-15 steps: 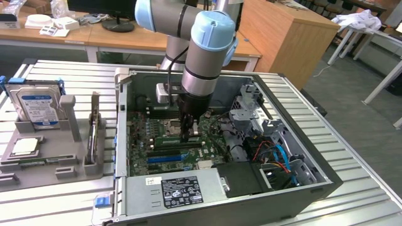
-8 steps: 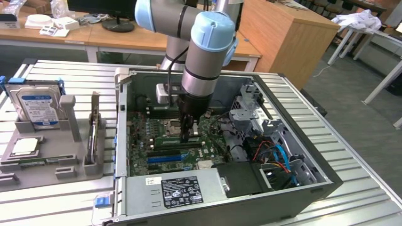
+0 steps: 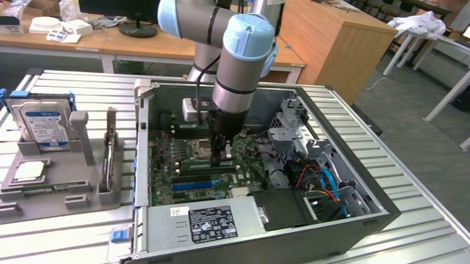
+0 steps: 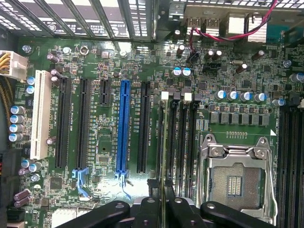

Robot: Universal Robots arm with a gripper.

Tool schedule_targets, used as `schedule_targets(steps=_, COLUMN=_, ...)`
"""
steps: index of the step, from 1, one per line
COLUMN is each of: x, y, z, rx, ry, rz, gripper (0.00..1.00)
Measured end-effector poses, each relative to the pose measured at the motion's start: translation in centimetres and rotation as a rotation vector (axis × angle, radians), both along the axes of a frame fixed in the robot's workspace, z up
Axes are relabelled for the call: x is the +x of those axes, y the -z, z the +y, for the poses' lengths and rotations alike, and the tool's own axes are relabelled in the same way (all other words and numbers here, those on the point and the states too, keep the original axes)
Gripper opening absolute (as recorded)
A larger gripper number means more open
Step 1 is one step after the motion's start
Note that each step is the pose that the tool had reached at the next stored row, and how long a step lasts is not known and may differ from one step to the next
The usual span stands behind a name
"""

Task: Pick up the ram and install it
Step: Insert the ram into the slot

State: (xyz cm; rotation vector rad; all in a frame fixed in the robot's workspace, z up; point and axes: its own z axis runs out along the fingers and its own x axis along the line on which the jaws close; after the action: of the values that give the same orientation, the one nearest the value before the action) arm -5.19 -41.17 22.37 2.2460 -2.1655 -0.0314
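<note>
Claw (image 3: 219,158) reaches straight down into the open case (image 3: 294,242), its fingers (image 4: 149,209) pressed together on the ram (image 3: 202,163). Nothing else is in the grip.

Ram: held on edge, long side lying along the memory slots (image 4: 178,142). In the wrist view it appears as a thin line over the slot farthest from the CPU socket (image 4: 237,178). Cannot tell whether it is seated or only resting at the slot mouth. White latch (image 4: 165,95) at the far end of that slot is visible.

Around it: socket just beside the slots, its metal frame shut and no chip in it. On the slots' other side is a black expansion slot, then a blue slot (image 4: 123,128), then more black ones and a white one. All sit on the green board (image 3: 184,176).

Case lies on its side on the slatted table (image 3: 74,82), with the power supply (image 3: 206,223) at the near end and the drive cage with red and blue cables toward the exterior view's right.

Outside the case, at the exterior view's left: grey holder (image 3: 44,192) carrying an upright hard drive (image 3: 43,124) and a square processor (image 3: 29,171) lying flat.
</note>
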Motion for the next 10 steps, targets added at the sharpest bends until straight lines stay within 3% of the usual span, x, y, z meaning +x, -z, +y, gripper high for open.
schedule_targets(steps=10, x=0.0, y=0.1, z=0.0, rx=0.0001, ry=0.0, rz=-0.0001, gripper=0.14)
